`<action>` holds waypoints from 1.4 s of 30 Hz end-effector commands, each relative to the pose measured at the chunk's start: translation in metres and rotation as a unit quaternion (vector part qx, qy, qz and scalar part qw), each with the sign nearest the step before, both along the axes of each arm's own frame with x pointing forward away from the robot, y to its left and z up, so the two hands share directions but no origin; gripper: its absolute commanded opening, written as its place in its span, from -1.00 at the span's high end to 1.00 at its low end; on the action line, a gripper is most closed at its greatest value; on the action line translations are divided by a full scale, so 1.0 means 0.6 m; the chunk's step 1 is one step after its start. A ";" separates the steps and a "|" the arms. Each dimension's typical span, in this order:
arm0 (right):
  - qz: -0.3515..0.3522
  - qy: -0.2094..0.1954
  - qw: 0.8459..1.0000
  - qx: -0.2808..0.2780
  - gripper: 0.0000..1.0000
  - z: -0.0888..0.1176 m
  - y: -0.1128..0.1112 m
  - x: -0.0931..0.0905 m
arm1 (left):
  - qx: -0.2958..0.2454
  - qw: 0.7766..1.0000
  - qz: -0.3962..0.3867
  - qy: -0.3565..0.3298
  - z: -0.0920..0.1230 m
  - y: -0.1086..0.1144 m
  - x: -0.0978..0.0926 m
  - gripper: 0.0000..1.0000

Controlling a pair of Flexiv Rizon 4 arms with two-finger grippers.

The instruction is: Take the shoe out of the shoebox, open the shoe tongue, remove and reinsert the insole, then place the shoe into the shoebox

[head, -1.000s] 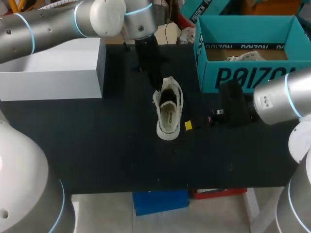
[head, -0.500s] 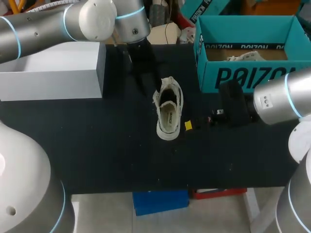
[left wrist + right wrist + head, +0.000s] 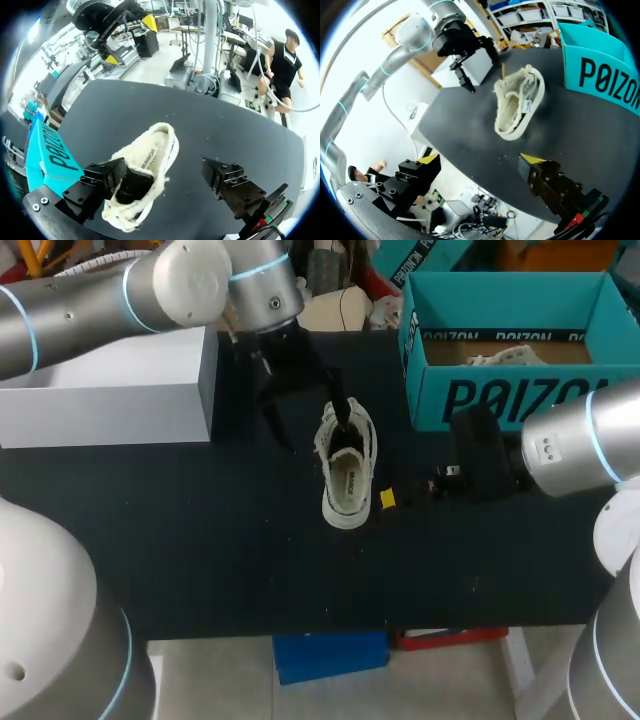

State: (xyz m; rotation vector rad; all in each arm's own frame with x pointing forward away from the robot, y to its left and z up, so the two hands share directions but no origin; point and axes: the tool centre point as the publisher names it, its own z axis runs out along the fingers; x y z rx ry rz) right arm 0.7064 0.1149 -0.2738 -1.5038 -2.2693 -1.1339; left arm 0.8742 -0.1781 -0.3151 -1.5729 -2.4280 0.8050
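Note:
A cream sneaker (image 3: 347, 468) lies on the black table (image 3: 200, 540), toe end toward the back, its printed insole showing in the opening. My left gripper (image 3: 308, 416) hangs open over the toe end. In the left wrist view the sneaker (image 3: 146, 172) lies between the wide-apart fingers (image 3: 235, 186), close against one of them. My right gripper (image 3: 400, 492) stands open just right of the sneaker, well above the table. In the right wrist view the sneaker (image 3: 518, 102) lies ahead of the right gripper (image 3: 480, 160), with the left gripper (image 3: 470, 52) behind it. The teal shoebox (image 3: 500, 395) stands at the back right.
A second pale shoe (image 3: 505, 357) lies inside the shoebox. A white box (image 3: 110, 380) stands at the back left, close to my left arm. Bare black table stretches in front of the sneaker and to its left.
My left gripper has opened from shut at the sneaker's toe end and drawn back a little to the left. The sneaker and my right arm have stayed where they were.

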 end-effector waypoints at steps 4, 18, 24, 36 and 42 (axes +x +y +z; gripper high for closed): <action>-0.001 0.000 1.000 -0.001 -1.00 -0.001 0.003 0.000 | -0.101 0.964 0.243 0.026 0.034 0.072 -0.034 -1.00; -0.001 0.000 1.000 -0.001 -1.00 -0.001 0.003 0.000 | -0.121 0.866 0.485 -0.011 0.068 0.222 -0.095 -1.00; -0.001 0.000 1.000 -0.001 -1.00 -0.001 0.003 0.000 | -0.121 0.841 0.528 0.003 0.056 0.277 -0.108 -1.00; -0.001 0.000 1.000 -0.001 -1.00 -0.001 0.003 0.000 | -0.153 0.833 0.532 0.006 0.061 0.322 -0.104 -1.00; -0.001 0.000 1.000 -0.001 -1.00 -0.001 0.003 0.000 | -0.152 0.847 0.509 0.004 0.060 0.319 -0.091 -1.00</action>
